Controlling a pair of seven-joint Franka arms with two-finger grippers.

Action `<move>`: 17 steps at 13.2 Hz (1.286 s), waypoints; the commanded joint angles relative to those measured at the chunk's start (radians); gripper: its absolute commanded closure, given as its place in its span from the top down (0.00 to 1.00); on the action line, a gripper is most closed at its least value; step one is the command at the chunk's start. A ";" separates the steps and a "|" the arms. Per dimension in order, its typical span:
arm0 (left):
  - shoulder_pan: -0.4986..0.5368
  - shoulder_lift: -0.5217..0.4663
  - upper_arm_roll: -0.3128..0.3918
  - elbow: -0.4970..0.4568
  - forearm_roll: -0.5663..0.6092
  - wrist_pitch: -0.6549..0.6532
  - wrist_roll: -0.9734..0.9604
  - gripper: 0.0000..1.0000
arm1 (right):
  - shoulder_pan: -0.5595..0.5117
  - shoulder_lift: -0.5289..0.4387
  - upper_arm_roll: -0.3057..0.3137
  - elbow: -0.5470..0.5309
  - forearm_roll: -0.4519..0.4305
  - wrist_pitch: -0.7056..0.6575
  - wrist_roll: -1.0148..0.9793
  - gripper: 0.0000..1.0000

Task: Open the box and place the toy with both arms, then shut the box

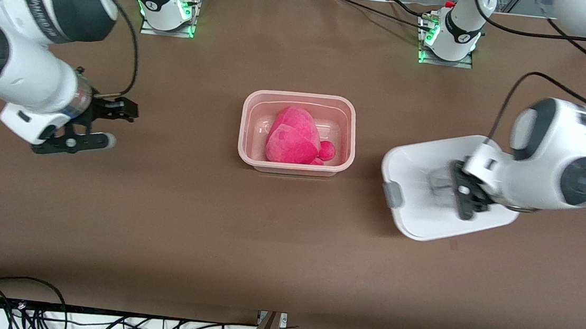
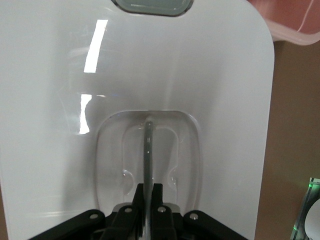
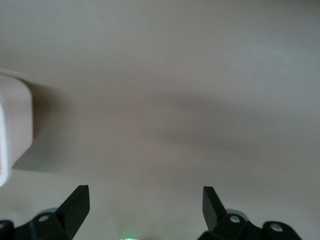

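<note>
Desk (image 1: 187,219): we see plain brown all over.
Box (image 1: 245,128): pale pink, translucent.
Toy (image 1: 293,135): bright pink, with darker pink shading.
Lid (image 1: 415,217): white; grey clip at one side, clear centre handle.
Arms: white with black bands.
Left gripper (image 1: 468,197), right gripper (image 1: 100,124): black.

A high front camera faces my bases across the surface (image 1: 161,216); my left wrist camera looks close down on the lid (image 2: 150,75), which the front view shares (image 1: 426,218).

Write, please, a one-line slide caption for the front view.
Toy lies in the open box; left end effector grips the lid by its handle, right end effector moves open over the table.
</note>
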 commanded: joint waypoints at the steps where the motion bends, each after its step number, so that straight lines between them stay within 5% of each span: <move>1: -0.192 -0.016 0.019 0.009 -0.010 -0.010 -0.172 0.00 | -0.001 -0.078 -0.090 -0.049 0.046 -0.005 -0.044 1.00; 4: -0.416 -0.007 0.020 0.012 -0.021 0.001 -0.372 0.00 | -0.003 -0.121 -0.172 -0.055 0.047 0.053 -0.050 1.00; 7: -0.518 0.005 0.020 0.012 -0.061 0.067 -0.474 0.00 | -0.004 -0.198 -0.213 -0.128 0.047 0.038 -0.056 1.00; 15: -0.543 0.097 0.020 0.045 -0.073 0.226 -0.459 0.00 | 0.103 -0.284 -0.403 -0.204 0.130 -0.026 -0.214 1.00; 17: -0.543 0.102 0.020 0.047 -0.076 0.225 -0.465 0.00 | 0.101 -0.257 -0.404 -0.195 0.135 -0.025 -0.219 1.00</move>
